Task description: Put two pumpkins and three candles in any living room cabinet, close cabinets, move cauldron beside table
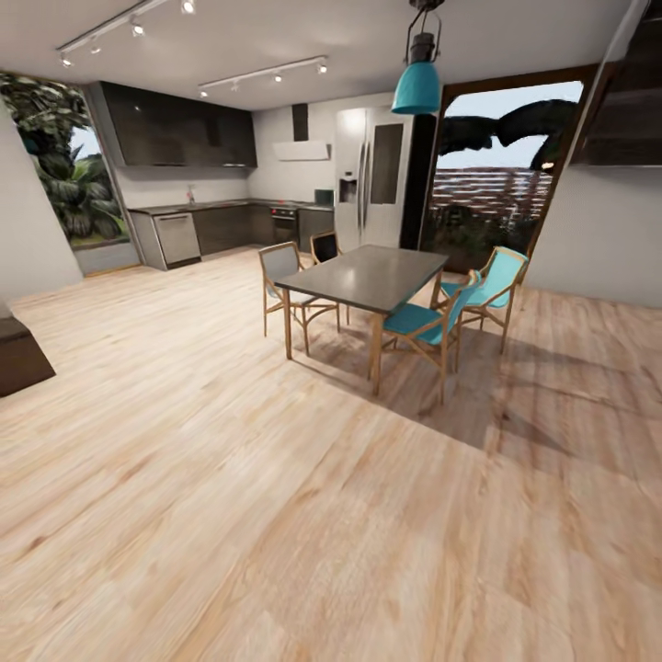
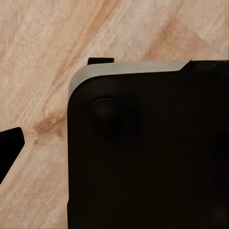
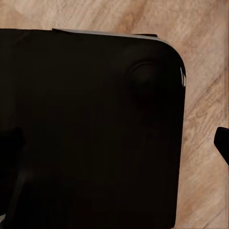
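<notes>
The pumpkins, the candles and the cauldron are out of view. The head view looks across a wide wooden floor (image 1: 276, 515) towards a grey table (image 1: 368, 274) with several chairs around it. A low dark-brown piece of furniture (image 1: 20, 357) pokes in at the left edge; I cannot tell whether it is the cabinet. In the left wrist view a dark fingertip (image 2: 9, 149) juts in beside my black base (image 2: 143, 157), over the floor. The right wrist view has a dark fingertip (image 3: 222, 144) next to the same black base (image 3: 90, 129). Neither gripper's opening can be read.
Teal-seated chairs (image 1: 432, 324) stand on the table's right, wooden ones (image 1: 287, 292) on its left. A dark kitchen run (image 1: 221, 225) and a steel fridge (image 1: 370, 175) line the back wall. A teal lamp (image 1: 417, 85) hangs above. Open floor lies between me and the table.
</notes>
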